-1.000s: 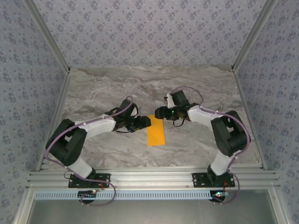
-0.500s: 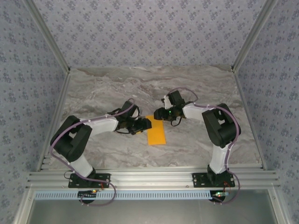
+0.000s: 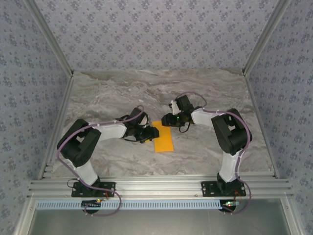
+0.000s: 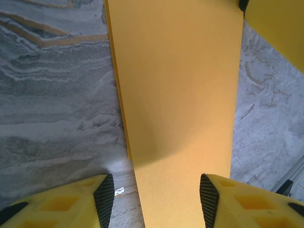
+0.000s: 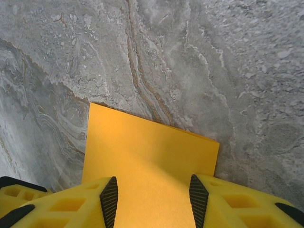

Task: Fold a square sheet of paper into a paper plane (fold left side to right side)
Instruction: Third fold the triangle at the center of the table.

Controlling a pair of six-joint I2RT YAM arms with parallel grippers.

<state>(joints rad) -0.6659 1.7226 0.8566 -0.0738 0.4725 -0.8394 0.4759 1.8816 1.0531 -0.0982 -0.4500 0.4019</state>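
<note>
Black-and-white arms (image 3: 110, 131), lilac cables (image 3: 189, 94), yellow black-padded tool fingers (image 4: 61, 206).

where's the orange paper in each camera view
top external: orange paper lies at the table's centre, between the two arms' tips.
left wrist: orange paper is a long strip down the middle, passing under the left claw.
right wrist: orange paper sits lower centre, reaching ahead of the right claw.
shared landmark: the grey marble tabletop around the paper.
</note>
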